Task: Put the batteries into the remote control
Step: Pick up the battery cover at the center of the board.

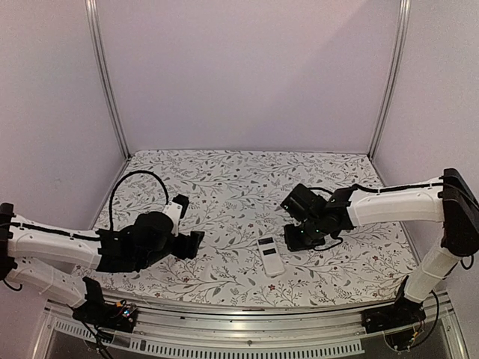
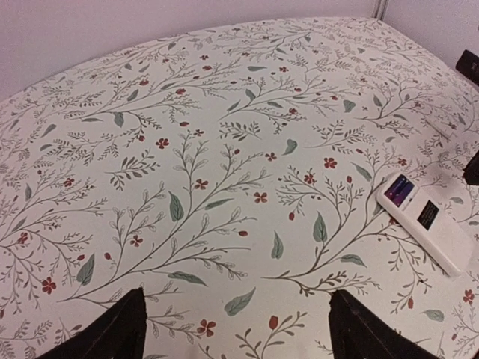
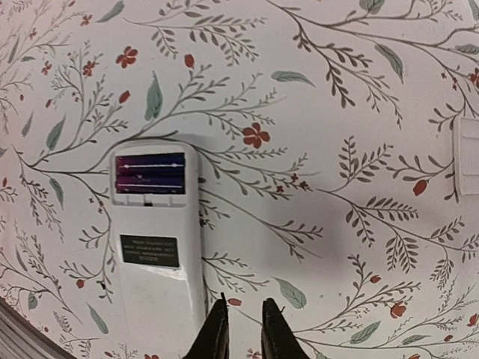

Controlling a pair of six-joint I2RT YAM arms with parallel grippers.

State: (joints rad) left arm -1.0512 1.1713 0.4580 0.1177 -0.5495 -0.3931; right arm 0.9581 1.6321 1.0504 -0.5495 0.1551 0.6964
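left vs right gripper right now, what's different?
The left gripper has its jaws wide apart; the right gripper has its jaws almost together, with only a narrow gap. The right gripper hangs close beside the remote, at its end; the left gripper sits farther off, with the remote at the edge of its view. Shared: both hold nothing.

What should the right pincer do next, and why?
Probably open and shift toward the flat white piece at the edge of its view, perhaps the lid. The remote lies back up, its slot uncovered with the batteries seemingly inside, and the right pincer is nearly shut on nothing.
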